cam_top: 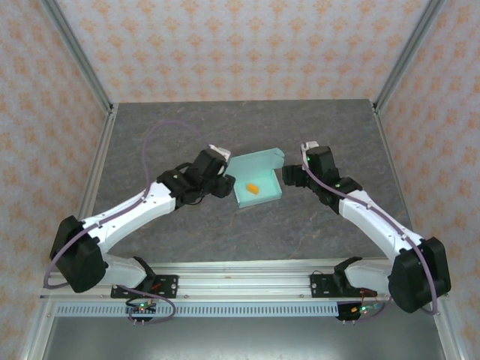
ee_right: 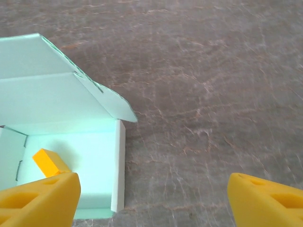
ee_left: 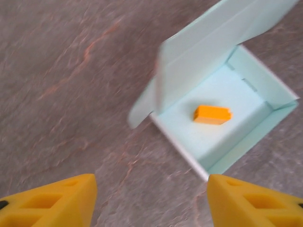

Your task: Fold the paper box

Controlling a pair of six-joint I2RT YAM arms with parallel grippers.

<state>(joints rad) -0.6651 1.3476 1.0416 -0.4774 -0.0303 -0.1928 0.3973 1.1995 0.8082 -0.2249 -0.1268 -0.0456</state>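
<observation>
Paper box (cam_top: 268, 189) of pale mint-teal card sits near the middle of the grey, stone-patterned desk (cam_top: 187, 127), between the two arms. Its low rectangular tray is formed, with the walls standing. The lid is open and rises from the far edge, a small rounded flap hanging at its corner. From the right wrist the box (ee_right: 94, 146) fills the lower left, its side wall white-edged and upright. From the left wrist (a blurred picture) the box (ee_left: 248, 99) lies ahead and to the right; its lid seems to lean over part of the tray, though the blur leaves that unsure.

A tiny orange block (cam_top: 253, 187) lies on the tray floor, apart from the walls (ee_left: 213, 114) (ee_right: 47, 161).

The left gripper (cam_top: 224, 185) is just beside the box's left side, its yellow fingers (ee_left: 61, 198) spread wide with bare desk between them. The right gripper (cam_top: 289, 177) is close to the right side, fingers (ee_right: 265, 198) wide apart too and holding nothing; one finger overlaps the tray's near corner in its own view.
</observation>
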